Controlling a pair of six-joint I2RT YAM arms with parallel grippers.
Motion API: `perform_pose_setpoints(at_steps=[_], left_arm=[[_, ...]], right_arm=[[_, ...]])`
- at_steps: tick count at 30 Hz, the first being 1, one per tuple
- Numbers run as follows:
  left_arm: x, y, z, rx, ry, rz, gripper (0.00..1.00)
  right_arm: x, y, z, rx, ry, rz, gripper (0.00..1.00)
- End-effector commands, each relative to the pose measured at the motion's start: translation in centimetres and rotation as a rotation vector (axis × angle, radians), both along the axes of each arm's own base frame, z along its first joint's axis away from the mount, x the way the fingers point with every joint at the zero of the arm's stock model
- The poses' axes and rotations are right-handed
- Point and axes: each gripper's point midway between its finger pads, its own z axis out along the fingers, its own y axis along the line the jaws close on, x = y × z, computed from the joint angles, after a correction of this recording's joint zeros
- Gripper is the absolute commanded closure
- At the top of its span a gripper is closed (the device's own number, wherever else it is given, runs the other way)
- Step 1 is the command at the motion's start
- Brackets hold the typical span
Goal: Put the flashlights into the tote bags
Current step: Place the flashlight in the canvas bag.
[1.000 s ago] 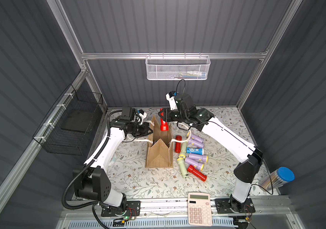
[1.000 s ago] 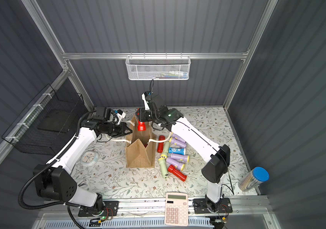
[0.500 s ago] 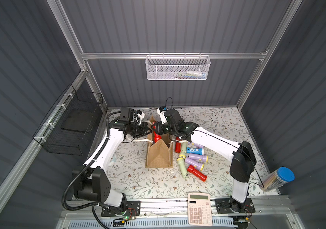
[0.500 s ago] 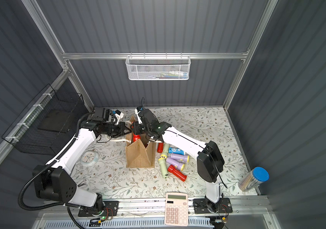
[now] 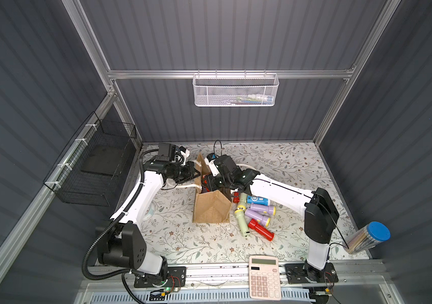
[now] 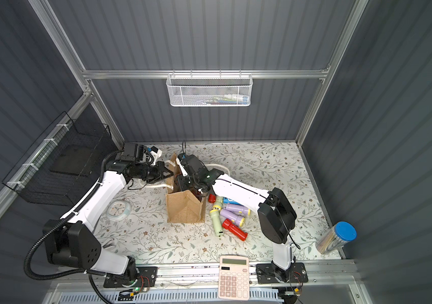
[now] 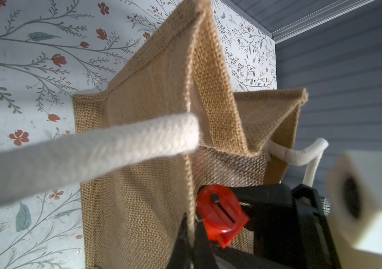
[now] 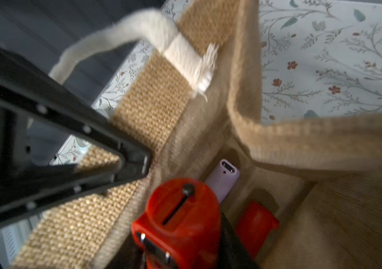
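red flashlight (image 8: 180,223) is hanging in the tote bag (image 5: 211,210) mouth | right gripper (image 5: 207,184) is clamping it | left gripper (image 7: 192,244) is pinching the bag rim | other flashlights (image 5: 259,209) are lying on the floral tabletop (image 5: 288,168) just beside the bag | grey slatted walls (image 5: 222,34) are enclosing the table

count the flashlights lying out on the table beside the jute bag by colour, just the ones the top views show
red flashlights: 2
lilac flashlights: 2
pale green flashlights: 2
blue flashlight: 1
total: 7
The right arm crosses over the pile and may hide more.
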Motion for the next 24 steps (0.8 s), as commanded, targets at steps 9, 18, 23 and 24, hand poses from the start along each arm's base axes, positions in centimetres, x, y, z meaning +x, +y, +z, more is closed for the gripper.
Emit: perform_pose_setpoints(at_steps=[9, 18, 23, 24], left_arm=[[0.2, -0.1, 0.6, -0.047, 0.001, 0.005, 1.00], [0.2, 0.0, 0.5, -0.056, 0.020, 0.020, 1.00], [0.2, 0.0, 0.5, -0.058, 0.025, 0.023, 1.00], [0.2, 0.0, 0.4, -0.059, 0.027, 0.023, 1.00]], right_arm=[[-3.0, -3.8, -7.5, -0.303, 0.189, 0.010, 0.94], [-1.7, -6.0, -11.5, -0.493, 0.268, -0.147, 0.92], [-1.6, -6.8, -12.5, -0.553, 0.273, -0.170, 0.87], [-1.6, -6.9, -12.6, -0.559, 0.275, -0.175, 0.84]])
